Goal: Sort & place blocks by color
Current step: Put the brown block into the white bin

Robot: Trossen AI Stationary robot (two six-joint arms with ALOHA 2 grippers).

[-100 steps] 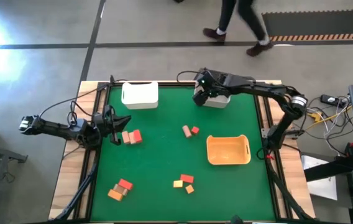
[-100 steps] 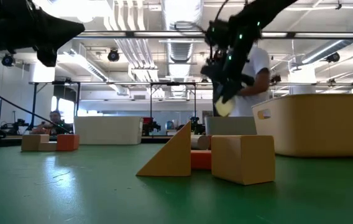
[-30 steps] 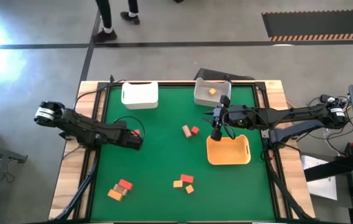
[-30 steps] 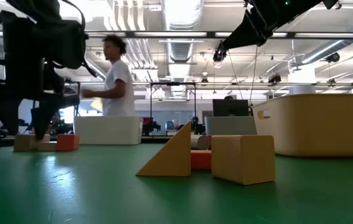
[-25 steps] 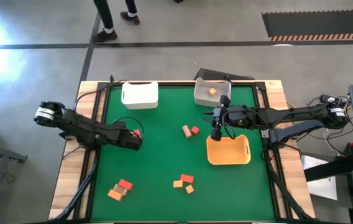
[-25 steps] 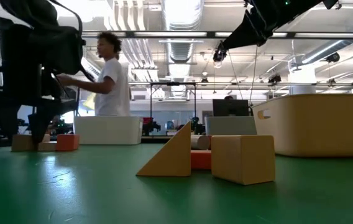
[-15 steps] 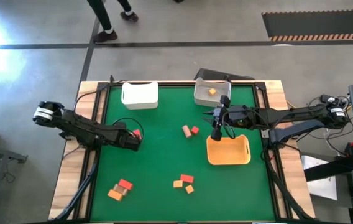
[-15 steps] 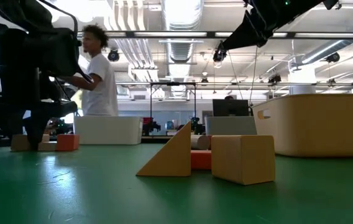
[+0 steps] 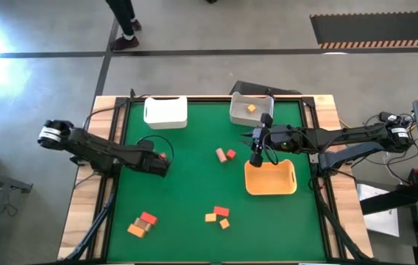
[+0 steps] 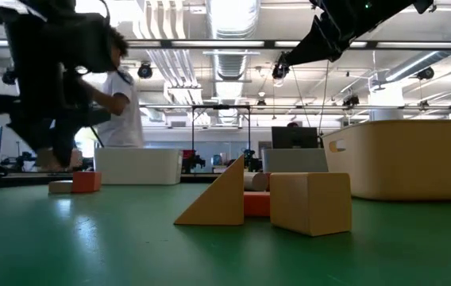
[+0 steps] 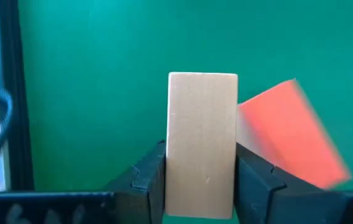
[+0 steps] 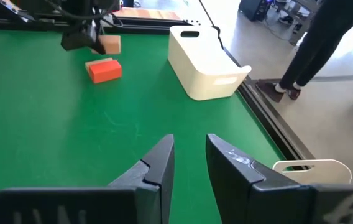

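Observation:
My left gripper (image 9: 157, 165) sits at the table's left middle, shut on a tan bar block (image 11: 202, 137), which also shows in the right wrist view (image 12: 109, 44). A red block (image 9: 163, 156) lies flat on the green mat just beside and below it (image 11: 288, 134). My right gripper (image 9: 255, 156) hangs open above the mat, at the far edge of the orange tray (image 9: 270, 179), touching nothing. Other blocks lie on the mat: a pair at the centre (image 9: 225, 154), a group near the near edge (image 9: 217, 215) and another at near left (image 9: 142, 223). My left gripper pinches the tan bar between its two fingers (image 11: 148, 177), one on each long side (image 11: 176, 174), toward one end of the bar. The fingers come from above, slanting from the table's left. The bar is lifted clear of the mat, above the red block (image 12: 104, 70).
Two white bins stand at the far edge: the left one (image 9: 165, 112) and the right one (image 9: 251, 116), which holds an orange block (image 9: 251, 108). In the low view a yellow wedge (image 10: 217, 199) and cube (image 10: 309, 202) fill the foreground. A person walks beyond the table.
My left gripper, shut on the tan bar, has risen, lifting the bar off the mat beside the red block, which stayed in place. My right arm has moved from the right bin to the orange tray. The person behind the table has walked on.

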